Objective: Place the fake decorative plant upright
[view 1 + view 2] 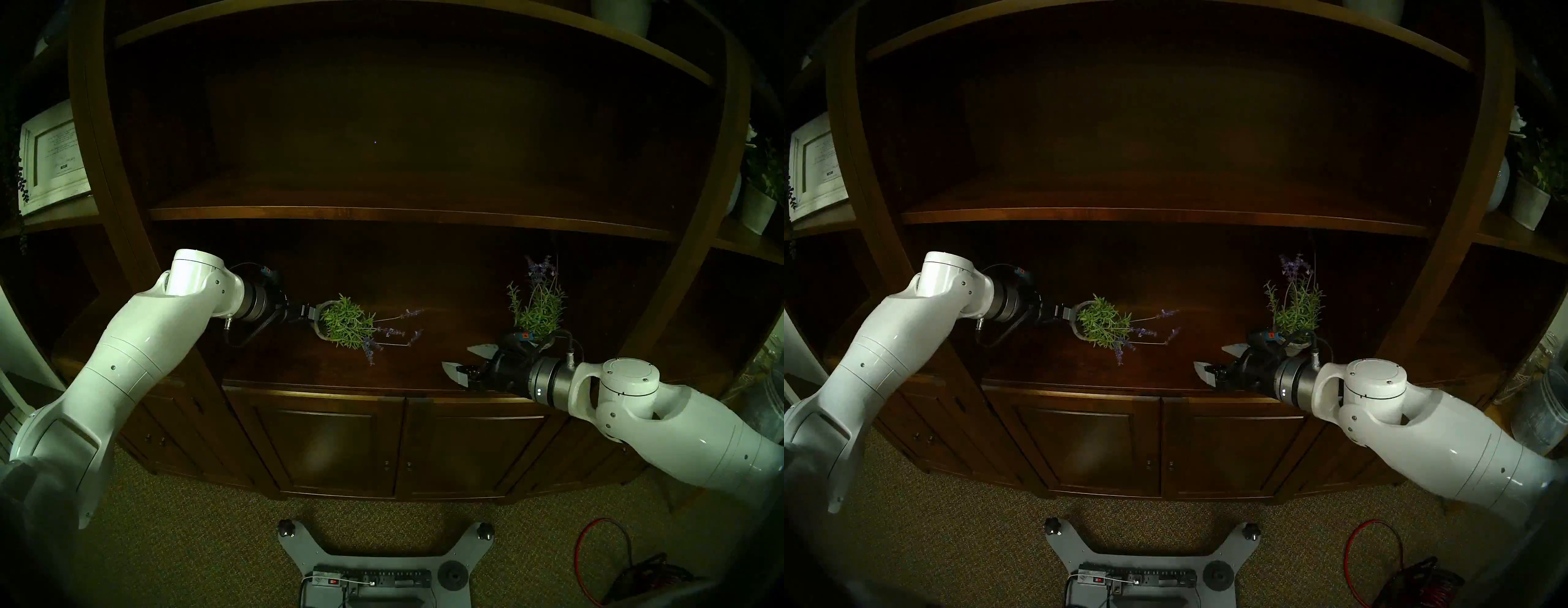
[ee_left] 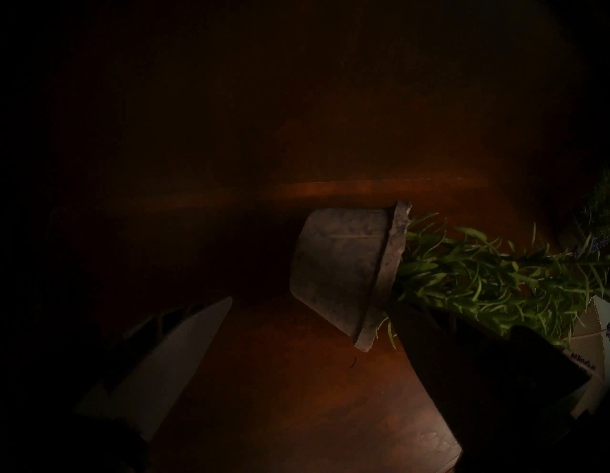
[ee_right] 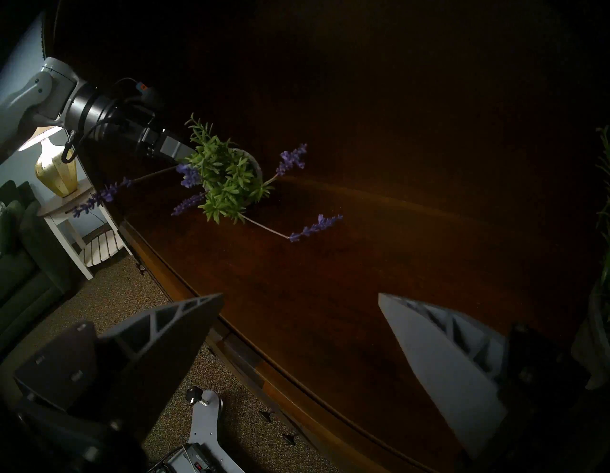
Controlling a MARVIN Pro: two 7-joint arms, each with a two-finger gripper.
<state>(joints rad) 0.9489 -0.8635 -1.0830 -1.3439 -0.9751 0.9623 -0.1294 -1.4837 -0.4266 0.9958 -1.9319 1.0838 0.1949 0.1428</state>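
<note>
Spread wide at frame bottom, the left gripper (image 2: 310,330) flanked the toppled plant's pot (image 2: 340,271) at centre on the shelf (image 2: 280,396); approach step, I judge. Next: close, then tip upright. Right gripper (image 1: 462,361) idled open.

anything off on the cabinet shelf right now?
Yes. The fallen plant lies on its side on the cabinet top, pot toward the open left hand, lavender stems sprawled right. The second plant stands upright behind the open right hand.
</note>
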